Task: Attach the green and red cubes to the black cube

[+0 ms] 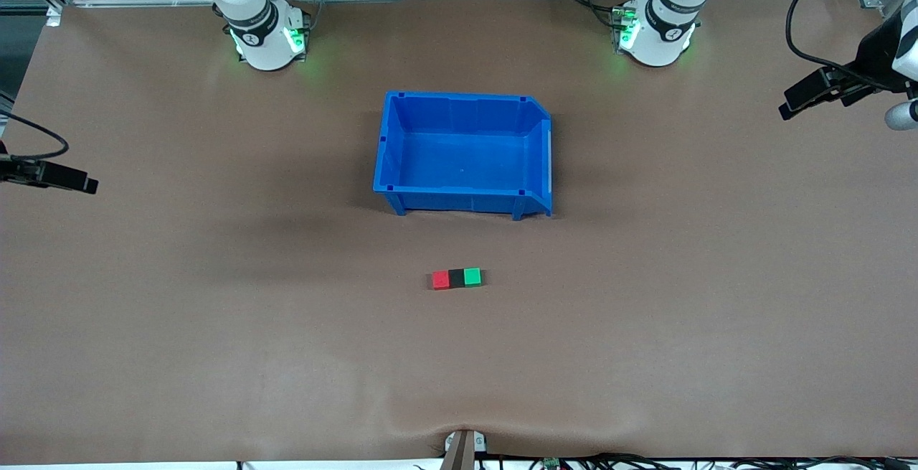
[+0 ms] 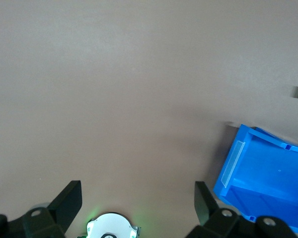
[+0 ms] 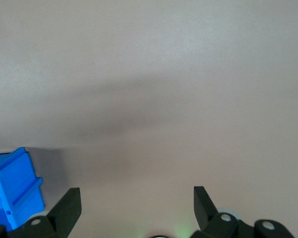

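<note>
cubes joined mid-table | left hand, right hand well apart, spread

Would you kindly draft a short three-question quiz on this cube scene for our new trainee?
1. True or false: the black cube sits between the red cube and green cube, all touching.
2. What does the blue bin hold? A) cubes B) nothing
3. Fill in: the left end effector and right end effector are both ____.

Key: 1 true; 2 B; 3 open.
</note>
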